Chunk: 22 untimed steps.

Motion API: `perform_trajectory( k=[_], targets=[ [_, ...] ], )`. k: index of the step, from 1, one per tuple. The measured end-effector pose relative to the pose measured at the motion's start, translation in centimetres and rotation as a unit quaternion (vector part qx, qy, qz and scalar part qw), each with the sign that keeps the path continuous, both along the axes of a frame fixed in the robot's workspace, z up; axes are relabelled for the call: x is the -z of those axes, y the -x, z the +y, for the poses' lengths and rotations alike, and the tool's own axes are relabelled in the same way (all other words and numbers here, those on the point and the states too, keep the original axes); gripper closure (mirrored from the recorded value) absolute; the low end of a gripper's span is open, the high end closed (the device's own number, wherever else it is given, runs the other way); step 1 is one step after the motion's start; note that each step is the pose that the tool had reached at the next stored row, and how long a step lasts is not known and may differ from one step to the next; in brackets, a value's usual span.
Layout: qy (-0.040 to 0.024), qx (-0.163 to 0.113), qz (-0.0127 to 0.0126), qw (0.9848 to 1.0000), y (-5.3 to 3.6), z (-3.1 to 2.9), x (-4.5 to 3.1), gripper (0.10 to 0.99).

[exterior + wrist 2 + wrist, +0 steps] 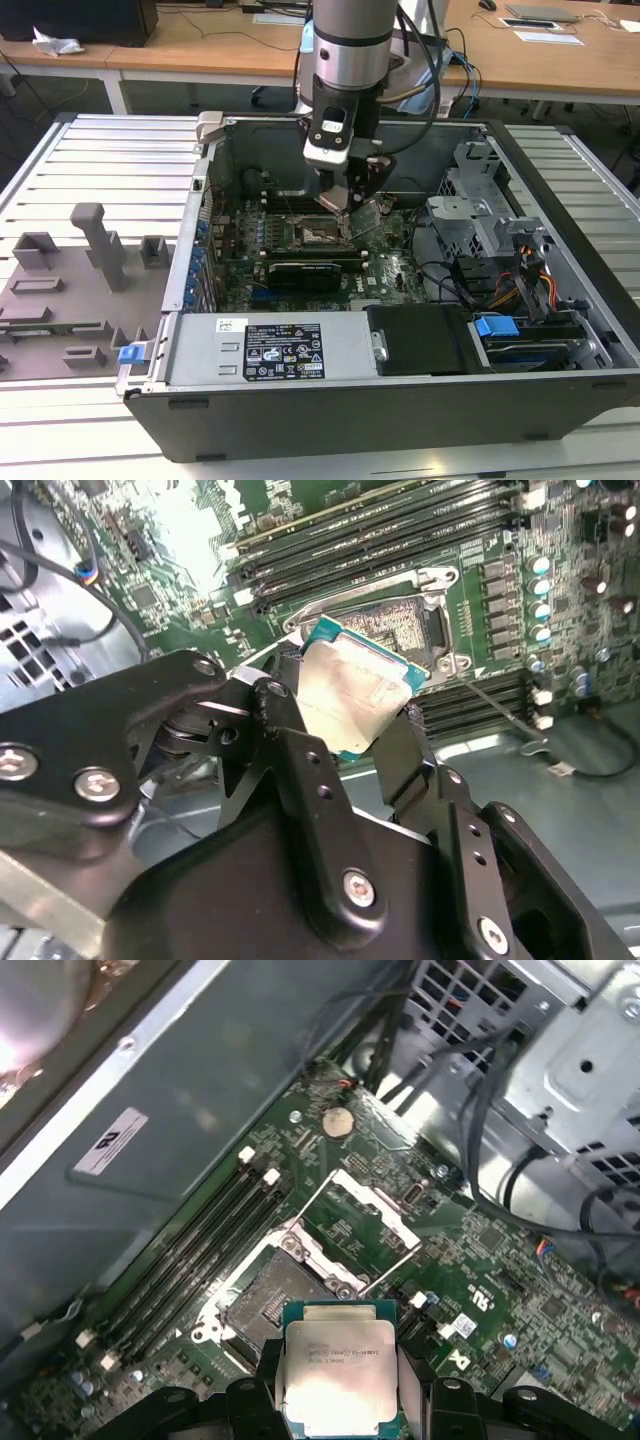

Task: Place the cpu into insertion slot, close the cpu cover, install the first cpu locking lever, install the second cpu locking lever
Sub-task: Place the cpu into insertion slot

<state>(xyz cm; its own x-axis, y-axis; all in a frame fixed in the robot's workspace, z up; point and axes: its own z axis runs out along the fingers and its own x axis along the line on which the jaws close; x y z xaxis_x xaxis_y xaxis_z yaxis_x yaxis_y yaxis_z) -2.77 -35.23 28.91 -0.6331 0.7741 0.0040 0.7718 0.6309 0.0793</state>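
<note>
My gripper (340, 1392) clamps chip (338, 1365) by its edges near open socket (272, 1298); best seated level, corners matched, unforced.

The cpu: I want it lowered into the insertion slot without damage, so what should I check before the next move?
1. The gripper is shut on the cpu, a finger on each side: ok.
2. The insertion slot is bare, with nothing lying in it: ok.
3. The cpu cover is swung open, off the slot: ok.
4. The locking lever is swung clear of the slot: ok.
5. The cpu sits square with the slot: cannot tell.
</note>
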Motion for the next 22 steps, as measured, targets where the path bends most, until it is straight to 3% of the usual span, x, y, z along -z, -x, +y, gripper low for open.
perform_trajectory(
  k=[6,12,15,17,22],
  targets=[
    [0.0002,0.048,0.0,0.9988,0.0,0.0,0.15,0.549],
    [0.0002,0.112,0.0,0.9937,0.0,0.0,0.35,0.549],
    [0.0002,0.149,0.0,0.9888,0.0,0.0,0.53,0.549],
    [0.0002,0.18,0.0,0.9836,0.0,0.0,0.71,0.549],
    [0.0002,0.22,0.0001,0.9755,0.0,0.0,0.93,0.549]
  ],
)
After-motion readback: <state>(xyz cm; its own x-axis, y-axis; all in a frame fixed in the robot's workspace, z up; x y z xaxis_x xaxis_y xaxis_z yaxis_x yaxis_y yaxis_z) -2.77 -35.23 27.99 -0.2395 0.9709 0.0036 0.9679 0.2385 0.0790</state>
